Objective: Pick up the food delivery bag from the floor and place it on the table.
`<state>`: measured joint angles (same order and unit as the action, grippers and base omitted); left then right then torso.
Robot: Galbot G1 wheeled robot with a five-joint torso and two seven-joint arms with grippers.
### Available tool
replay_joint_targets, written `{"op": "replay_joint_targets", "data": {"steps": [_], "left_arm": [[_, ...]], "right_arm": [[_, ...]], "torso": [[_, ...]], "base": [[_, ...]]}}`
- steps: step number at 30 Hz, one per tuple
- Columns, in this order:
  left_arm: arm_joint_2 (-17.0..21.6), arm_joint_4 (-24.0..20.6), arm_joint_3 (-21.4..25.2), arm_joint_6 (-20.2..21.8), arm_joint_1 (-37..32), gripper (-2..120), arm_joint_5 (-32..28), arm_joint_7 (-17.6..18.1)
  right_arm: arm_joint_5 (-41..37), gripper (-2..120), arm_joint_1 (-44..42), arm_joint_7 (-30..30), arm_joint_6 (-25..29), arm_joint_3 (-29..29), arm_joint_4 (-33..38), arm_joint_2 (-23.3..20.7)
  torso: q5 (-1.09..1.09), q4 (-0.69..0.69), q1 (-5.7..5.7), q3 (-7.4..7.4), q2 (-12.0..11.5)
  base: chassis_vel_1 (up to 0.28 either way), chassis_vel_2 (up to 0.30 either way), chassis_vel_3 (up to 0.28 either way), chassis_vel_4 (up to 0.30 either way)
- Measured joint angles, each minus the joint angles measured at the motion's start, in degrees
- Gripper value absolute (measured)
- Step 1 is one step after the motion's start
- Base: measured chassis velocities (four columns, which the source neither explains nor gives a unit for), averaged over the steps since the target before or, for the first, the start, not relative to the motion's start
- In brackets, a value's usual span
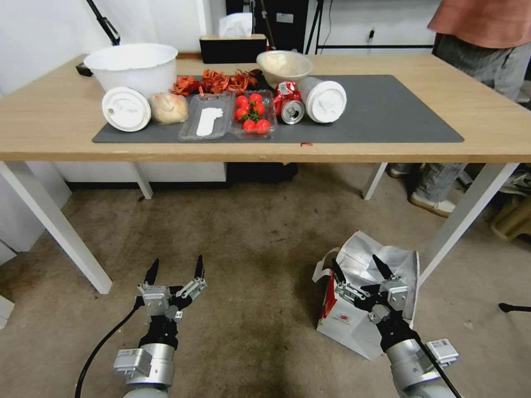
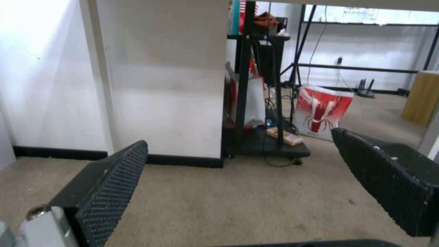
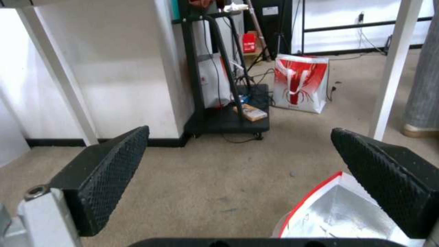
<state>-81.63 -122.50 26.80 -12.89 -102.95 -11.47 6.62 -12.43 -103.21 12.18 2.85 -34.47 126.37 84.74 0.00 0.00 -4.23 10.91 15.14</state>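
Here, the food delivery bag (image 1: 359,318) stands on the floor (image 1: 249,232), tilted, its foil-lined mouth open, just in front of the table (image 1: 498,119) near a white table leg (image 1: 470,210). The right hand (image 1: 359,266) hangs over the bag's open top with its 2 fingers spread wide, holding nothing. The left hand (image 1: 175,267) hovers above bare carpet, well apart from the bag, fingers also wide and empty. On the table, a dark grey mat (image 1: 387,110) carries cups, a bowl and a tray of tomatoes (image 1: 251,113).
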Motion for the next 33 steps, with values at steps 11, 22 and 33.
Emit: {"op": "replay_joint_targets", "data": {"steps": [11, 22, 33], "left_arm": [[0.7, 0.2, 0.2, -0.1, 0.3, 100, -0.3, 0.0], [0.8, 0.4, 0.8, -0.1, 0.5, 100, -1.0, 0.0], [0.3, 0.3, 0.7, -0.2, 0.4, 100, -0.9, -0.3]], "right_arm": [[0.1, 100, -0.1, 0.0, 0.1, -0.1, 0.1, 0.2], [-0.2, 100, -0.2, 0.0, 0.2, -0.6, 0.7, -0.2], [-0.1, 100, -0.1, 0.2, 0.4, -0.4, 0.4, -0.1]], "torso": [[0.00, 0.00, 0.76, -2.34, -3.1], [0.00, 0.01, 1.29, -4.34, -5.6], [0.00, 0.00, 1.77, -6.34, -8.1]], "base": [[0.000, 0.000, 0.000, 0.000], [0.000, 0.000, 0.000, 0.000], [0.000, 0.000, 0.000, 0.000]]}}
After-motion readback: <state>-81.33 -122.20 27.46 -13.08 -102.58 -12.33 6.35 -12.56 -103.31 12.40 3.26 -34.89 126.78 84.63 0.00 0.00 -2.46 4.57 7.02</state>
